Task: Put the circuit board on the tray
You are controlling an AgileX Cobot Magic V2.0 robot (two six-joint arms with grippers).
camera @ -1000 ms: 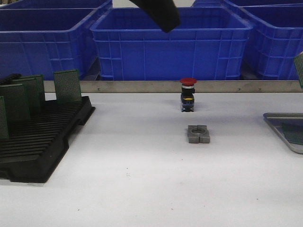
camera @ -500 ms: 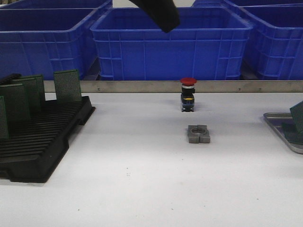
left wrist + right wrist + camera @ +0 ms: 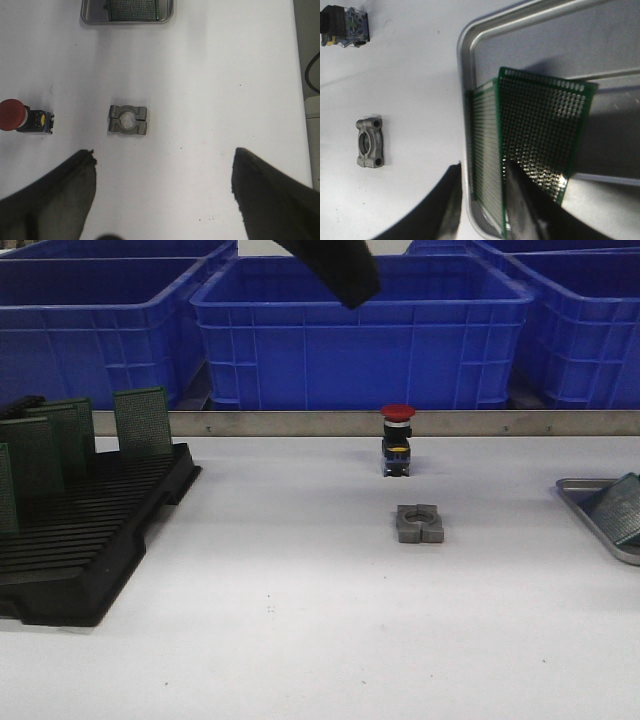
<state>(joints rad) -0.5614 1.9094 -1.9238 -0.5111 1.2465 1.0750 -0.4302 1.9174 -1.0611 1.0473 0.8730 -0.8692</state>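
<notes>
Circuit board (image 3: 540, 132): green perforated prototyping board, tilted over my tray (image 3: 530, 30), above another board.
Right end effector (image 3: 482, 200): releasing its lower edge.
Left end effector (image 3: 162, 192): spread, empty.

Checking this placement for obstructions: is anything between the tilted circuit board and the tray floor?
Only another circuit board already lying in the tray. The circuit board, being released by the right gripper, leans tilted partly over it.

The tray (image 3: 470, 60) is smooth silver-grey metal with a dull sheen. The circuit board (image 3: 542, 132) is green perforated laminate with glinting metallic pads. The clamp block (image 3: 128, 120) looks like rough cast grey metal; the table (image 3: 300, 590) is matt white.
</notes>
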